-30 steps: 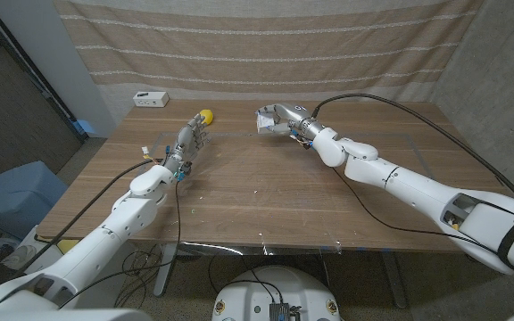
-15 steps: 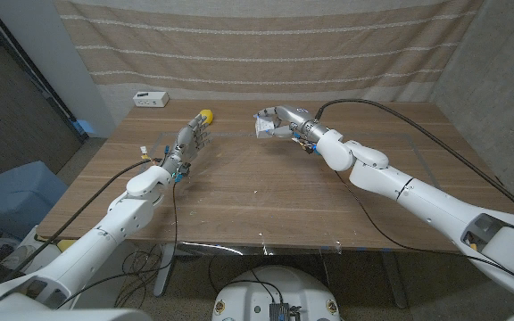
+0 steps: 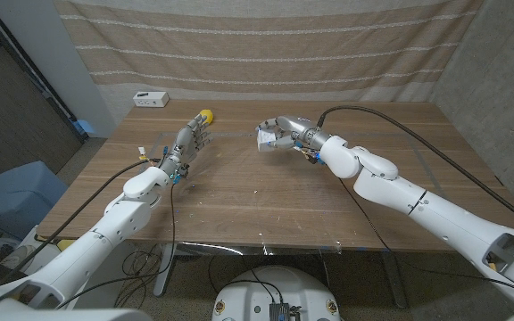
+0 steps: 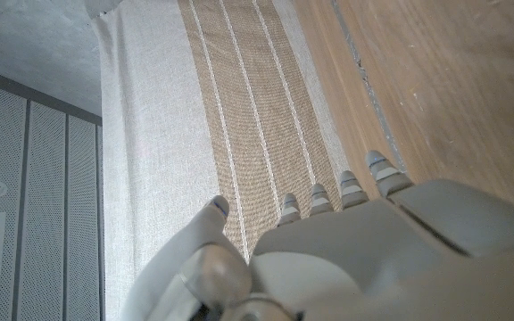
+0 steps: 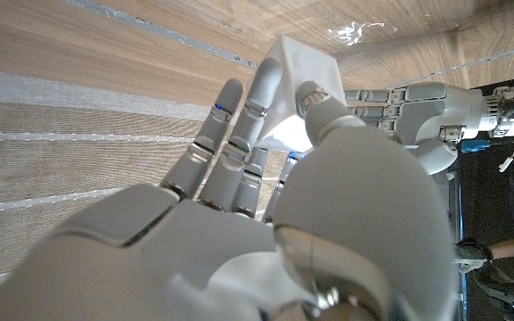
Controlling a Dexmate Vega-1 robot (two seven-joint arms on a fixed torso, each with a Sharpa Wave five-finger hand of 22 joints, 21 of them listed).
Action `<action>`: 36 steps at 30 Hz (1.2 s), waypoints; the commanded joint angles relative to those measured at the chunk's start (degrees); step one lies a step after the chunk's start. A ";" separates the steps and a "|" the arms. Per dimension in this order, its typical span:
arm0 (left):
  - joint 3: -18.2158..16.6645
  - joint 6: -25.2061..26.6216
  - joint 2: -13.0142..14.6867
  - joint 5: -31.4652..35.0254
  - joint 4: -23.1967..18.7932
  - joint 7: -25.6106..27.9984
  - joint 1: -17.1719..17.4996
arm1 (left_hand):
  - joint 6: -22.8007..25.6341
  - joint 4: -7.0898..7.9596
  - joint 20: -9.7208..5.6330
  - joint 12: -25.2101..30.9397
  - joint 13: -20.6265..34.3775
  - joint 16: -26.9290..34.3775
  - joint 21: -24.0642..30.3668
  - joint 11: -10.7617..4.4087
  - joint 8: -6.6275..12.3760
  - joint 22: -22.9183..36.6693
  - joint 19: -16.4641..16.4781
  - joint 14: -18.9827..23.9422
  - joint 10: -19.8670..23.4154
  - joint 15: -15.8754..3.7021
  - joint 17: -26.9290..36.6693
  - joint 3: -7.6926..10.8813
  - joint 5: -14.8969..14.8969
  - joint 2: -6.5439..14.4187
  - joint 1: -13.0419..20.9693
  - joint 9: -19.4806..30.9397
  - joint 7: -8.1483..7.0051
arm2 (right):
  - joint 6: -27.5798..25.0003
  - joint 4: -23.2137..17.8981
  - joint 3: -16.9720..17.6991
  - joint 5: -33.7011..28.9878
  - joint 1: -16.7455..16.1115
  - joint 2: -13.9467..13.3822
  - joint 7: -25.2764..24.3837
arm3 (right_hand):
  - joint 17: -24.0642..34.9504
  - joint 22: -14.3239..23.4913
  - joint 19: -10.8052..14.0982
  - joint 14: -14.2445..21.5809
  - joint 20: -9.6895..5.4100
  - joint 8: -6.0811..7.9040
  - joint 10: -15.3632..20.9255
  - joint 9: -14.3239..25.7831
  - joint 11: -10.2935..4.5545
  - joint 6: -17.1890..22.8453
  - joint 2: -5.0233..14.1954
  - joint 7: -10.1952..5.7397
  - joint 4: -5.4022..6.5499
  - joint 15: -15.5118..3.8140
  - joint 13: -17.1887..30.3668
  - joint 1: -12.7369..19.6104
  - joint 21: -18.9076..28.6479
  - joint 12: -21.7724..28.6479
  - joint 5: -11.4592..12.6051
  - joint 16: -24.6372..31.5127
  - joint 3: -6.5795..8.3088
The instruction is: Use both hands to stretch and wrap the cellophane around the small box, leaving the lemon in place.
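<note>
- Left hand: fingers apart, holding nothing, just short of the lemon near the bench's far edge.
- Right hand: fingers curled round the small box, far centre of the bench.
- Box: white, cube-shaped.

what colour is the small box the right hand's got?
White. The small box held by the right robot hand shows best in the right wrist view.

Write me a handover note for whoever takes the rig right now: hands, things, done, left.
Right robot hand: fingers around the small white box, far middle of the table.
Left robot hand: open, fingers apart, holding nothing, just short of the lemon.
Cellophane: clear sheet lying on the table; edges hard to trace.
Done: box gripped.
Left: stretch and wrap with both hands; leave the lemon.
</note>
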 commanded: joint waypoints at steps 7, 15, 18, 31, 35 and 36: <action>0.04 -0.85 0.26 -0.29 -0.02 -1.53 0.23 | 0.03 -0.13 0.22 0.12 0.07 0.00 -0.21 -0.31 -0.05 0.16 0.28 0.21 -0.28 0.28 0.22 -0.18 -0.38 -0.18 0.23 0.34 -0.17 | -8.48 -9.14 1.50 -0.32 -6.33 -0.91 1.36 | 2.97 -0.70 2.73 5.84 0.22 2.91 27.52 0.99 1.39 26.90 1.00 11.38 -0.66 -1.58 5.25 0.75 3.20 9.66 0.10 4.91 -4.80; 0.03 -0.84 0.42 -0.26 -0.08 -1.58 0.34 | 0.04 -0.15 0.20 0.22 0.07 0.02 -0.28 0.69 -0.05 0.17 0.32 0.25 0.01 0.32 0.22 -0.19 -0.40 -0.14 0.25 0.34 -0.12 | -7.90 -8.44 0.39 1.66 -5.28 -0.67 4.30 | 5.87 -0.94 3.99 7.96 0.37 5.39 29.90 2.70 1.56 30.57 0.59 12.80 -1.08 -1.49 8.99 0.44 5.40 12.76 0.45 8.75 -7.49; -0.08 -0.74 0.51 -0.26 -0.23 -1.29 0.48 | 0.06 -0.16 0.24 0.24 0.07 0.03 -0.32 0.46 -0.05 0.18 0.34 0.27 0.04 0.26 0.22 -0.21 -0.41 -0.12 0.27 0.34 -0.12 | -7.78 -8.16 0.00 2.05 -4.93 -0.47 4.86 | 6.10 -0.96 4.01 8.16 0.45 5.75 30.50 3.02 1.47 30.89 0.66 13.02 -1.19 -1.65 9.51 0.56 5.71 13.27 0.47 9.16 -7.75; -0.27 -0.32 0.98 -0.23 -0.82 -0.86 0.89 | 0.06 -0.20 0.24 0.22 0.07 0.01 -0.45 0.39 -0.05 0.19 0.41 0.23 0.04 0.28 0.22 -0.24 -0.46 -0.06 0.32 0.34 -0.17 | -8.64 -6.66 -2.24 1.96 -4.57 1.20 4.56 | 6.68 -1.08 4.02 8.43 0.88 6.51 31.23 3.62 1.93 31.40 0.68 13.73 -1.93 -1.24 9.61 1.54 6.59 13.47 0.37 10.22 -8.13; -0.20 -0.34 0.97 -0.26 -0.64 -1.18 0.70 | 0.06 -0.21 0.24 0.18 0.07 0.02 -0.49 0.26 -0.05 0.19 0.42 0.25 -0.08 0.31 0.22 -0.24 -0.48 -0.03 0.36 0.35 -0.18 | -9.70 -5.80 -3.19 0.66 -4.58 1.77 3.83 | 6.56 -1.12 3.95 8.29 0.90 6.53 31.10 3.58 1.93 31.36 0.77 13.61 -1.94 -1.33 9.80 1.59 6.84 13.49 0.32 10.25 -8.30; -0.16 -0.37 0.97 -0.22 -0.57 -1.28 0.62 | 0.05 -0.21 0.25 0.20 0.07 0.02 -0.50 0.54 -0.06 0.19 0.42 0.25 -0.01 0.32 0.22 -0.24 -0.48 -0.03 0.36 0.35 -0.20 | -9.85 -5.54 -3.32 0.50 -4.62 1.93 3.55 | 6.54 -1.13 3.91 8.22 0.89 6.52 31.09 3.56 1.83 31.35 0.77 13.63 -1.95 -1.29 9.85 1.61 6.89 13.51 0.31 10.26 -8.34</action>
